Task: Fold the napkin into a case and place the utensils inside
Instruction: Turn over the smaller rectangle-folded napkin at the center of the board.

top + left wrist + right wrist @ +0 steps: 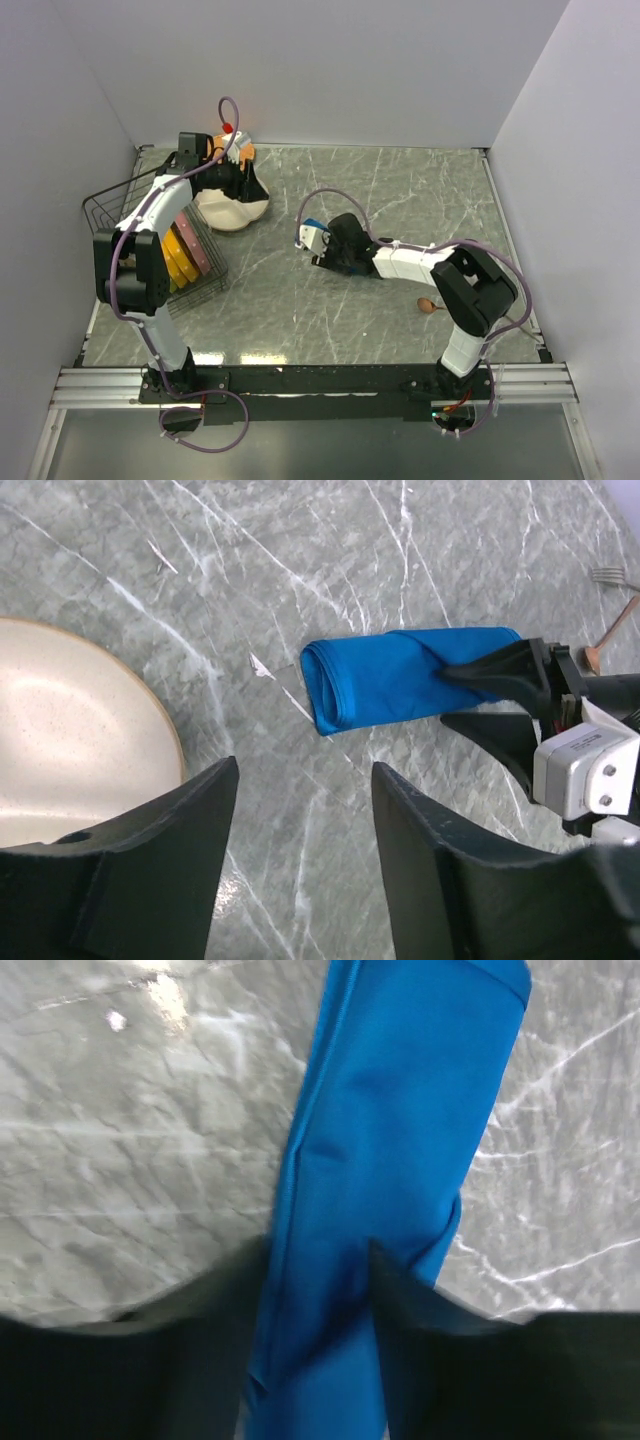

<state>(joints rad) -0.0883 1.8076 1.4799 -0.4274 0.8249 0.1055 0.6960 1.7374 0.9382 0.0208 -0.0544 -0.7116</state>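
The napkin (pixel 385 675) lies on the marble table as a narrow, layered blue case (pixel 400 1110). My right gripper (pixel 320 1260) stands open astride its end, one finger (pixel 500 668) resting on the cloth and the other beside it on the table. In the top view the right gripper (pixel 325 250) hides most of the cloth. My left gripper (pixel 300 790) hangs open and empty above bare table, beside the plate. A wooden spoon (pixel 430 305) lies near the right arm, and the left wrist view also shows the spoon (pixel 603 645) with a metal fork (pixel 612 577).
A cream plate (pixel 70 730) sits at the back left under my left arm (pixel 150 215). A wire rack (pixel 105 205) with coloured plates (pixel 185 250) stands along the left edge. Grey walls close in the table on three sides.
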